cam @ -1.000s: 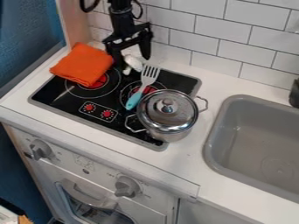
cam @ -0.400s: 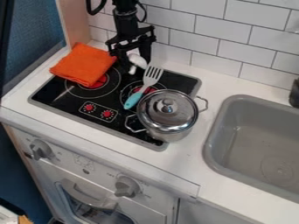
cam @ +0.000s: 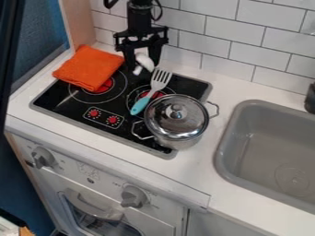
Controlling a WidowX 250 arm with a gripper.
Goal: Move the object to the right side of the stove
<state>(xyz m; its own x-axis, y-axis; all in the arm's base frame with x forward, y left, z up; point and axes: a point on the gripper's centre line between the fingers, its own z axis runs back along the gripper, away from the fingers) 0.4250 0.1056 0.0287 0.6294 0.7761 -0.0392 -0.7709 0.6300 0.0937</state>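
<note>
Your pincer [cam: 142, 67] hangs at the back of the stove [cam: 64, 107], pointing down, with the white mushroom-shaped toy [cam: 144, 61] at its tips. Can't tell if you're actually pinching it or just straddling it. Toy sits tilted, rounded end up, narrow end toward you, between the folded orange cloth [cam: 88, 68] and the slotted head of the spatula [cam: 160, 79]. Can't tell if it touches the stove top.

Spatula lies slanted over your rear right burner, teal handle toward the front, handle just beside the pot. Lidded metal pot [cam: 177, 120] takes up the front right of the stove, lid [cam: 177, 115] on. Cloth covers the rear left corner, partly over the left burner. Sink [cam: 271, 152] is set in the counter [cam: 190, 168], right of the pot.
</note>
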